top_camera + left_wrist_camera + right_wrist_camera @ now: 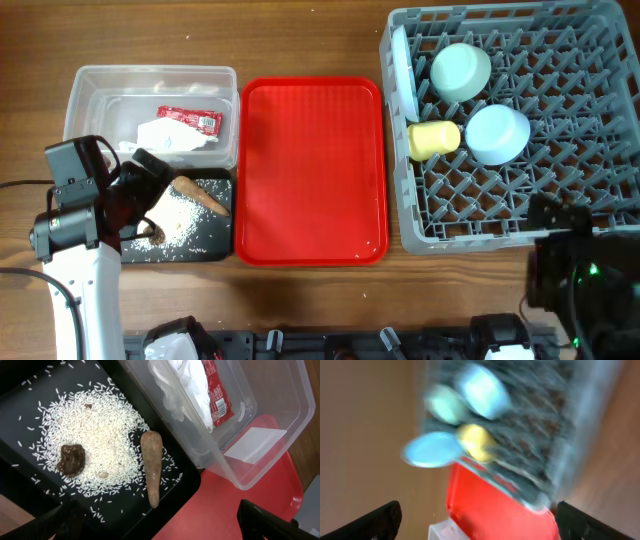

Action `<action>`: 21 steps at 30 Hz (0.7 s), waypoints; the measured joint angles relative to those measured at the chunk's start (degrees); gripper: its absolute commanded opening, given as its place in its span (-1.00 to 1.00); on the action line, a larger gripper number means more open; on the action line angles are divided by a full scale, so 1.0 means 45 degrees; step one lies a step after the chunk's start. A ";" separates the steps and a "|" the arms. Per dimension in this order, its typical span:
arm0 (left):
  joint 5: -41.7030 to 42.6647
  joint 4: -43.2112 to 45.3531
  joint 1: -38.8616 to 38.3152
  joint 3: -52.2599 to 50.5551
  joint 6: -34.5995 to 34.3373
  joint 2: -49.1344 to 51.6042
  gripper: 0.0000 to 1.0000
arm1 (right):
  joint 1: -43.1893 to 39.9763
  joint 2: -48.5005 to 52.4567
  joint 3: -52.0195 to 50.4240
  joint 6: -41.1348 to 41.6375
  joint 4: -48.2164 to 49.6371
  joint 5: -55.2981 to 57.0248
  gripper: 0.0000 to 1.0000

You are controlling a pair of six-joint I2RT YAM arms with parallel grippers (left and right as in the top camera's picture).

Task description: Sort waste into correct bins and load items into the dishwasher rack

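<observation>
Overhead, left gripper (150,200): above the black tray (215,254); the nearer arm to the waste.
Overhead, right gripper (558,215): at the near edge of the rack (420,238); its spread cannot be read here.
Left wrist, left fingers (50,525): spread wide, holding nothing.
Left wrist, brown scrap (151,467): straight ahead, tapered and matte; long axis points back into the finger gap; lies on loose white rice (100,430).
Left wrist, clear tub (280,425): ahead-right, holding crumpled paper (185,385) and a glossy red packet (218,395).
Right wrist, right fingers (375,520): spread, empty; view blurred.
Right wrist, dishes: ahead in the rack; plate (432,449), yellow cup (475,440), green bowl (445,402), blue bowl (482,390).
</observation>
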 measured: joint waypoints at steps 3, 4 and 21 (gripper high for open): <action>0.0000 0.0024 0.0000 0.0000 0.0000 0.0000 1.00 | 0.0000 -0.0355 -0.0384 -0.7660 0.5882 0.0656 0.99; 0.0000 0.0019 0.0000 0.0000 0.0000 0.0000 1.00 | 0.0000 -0.0534 -0.0733 -1.0074 0.7567 0.0408 0.99; 0.0000 -0.0019 0.0000 0.0000 0.0000 0.0000 1.00 | -0.0233 -0.3653 -0.8306 -4.0868 0.9967 -0.9267 1.00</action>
